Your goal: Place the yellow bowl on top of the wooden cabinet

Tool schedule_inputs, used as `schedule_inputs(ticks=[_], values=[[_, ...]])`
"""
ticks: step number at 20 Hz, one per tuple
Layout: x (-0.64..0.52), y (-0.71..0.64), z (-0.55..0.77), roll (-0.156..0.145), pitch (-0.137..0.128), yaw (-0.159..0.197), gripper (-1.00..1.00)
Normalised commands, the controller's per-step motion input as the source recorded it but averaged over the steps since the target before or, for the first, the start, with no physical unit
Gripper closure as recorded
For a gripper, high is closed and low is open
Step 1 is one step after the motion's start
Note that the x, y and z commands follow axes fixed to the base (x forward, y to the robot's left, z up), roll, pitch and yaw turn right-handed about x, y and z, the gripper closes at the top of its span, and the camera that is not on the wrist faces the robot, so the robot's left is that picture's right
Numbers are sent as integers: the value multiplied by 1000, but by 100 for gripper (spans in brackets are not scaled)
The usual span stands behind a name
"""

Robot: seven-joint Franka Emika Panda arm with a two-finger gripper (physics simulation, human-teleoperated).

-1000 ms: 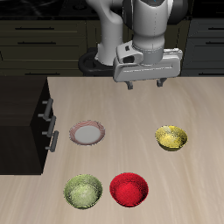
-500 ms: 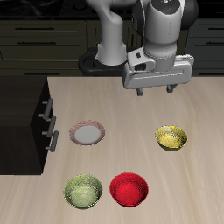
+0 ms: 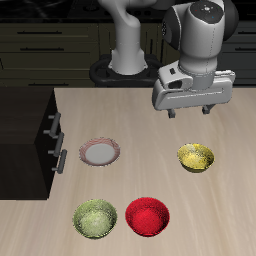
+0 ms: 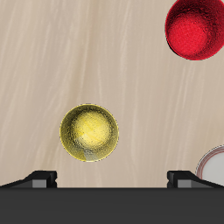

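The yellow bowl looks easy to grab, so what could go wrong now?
1. The gripper hangs above and behind the yellow bowl, not over its rim, so closing there might miss it.
2. The red bowl and the yellow-green bowl sit nearby, and the second looks similar, so it could be picked by mistake.
3. The wooden cabinet is across the table, past the plate; a shaky grip might drop the bowl on the way.

**Flat, even simulator light**

Both renders are bright, sharp and free of blur or edge distortion. The worktop [image 3: 150,150] is evenly lit; bowls cast only faint shadows. The background at the exterior view's top is dim. Small glossy highlights mark the red bowl [image 4: 198,26].
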Motion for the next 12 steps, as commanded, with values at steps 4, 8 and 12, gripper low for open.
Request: schedule_inputs(ticks=[4,8,12], values=[[287,59,-138,-68,1,3,-100],[194,-36,-227,-54,32,15,-100],[163,39,-303,-32,49,9,-100]])
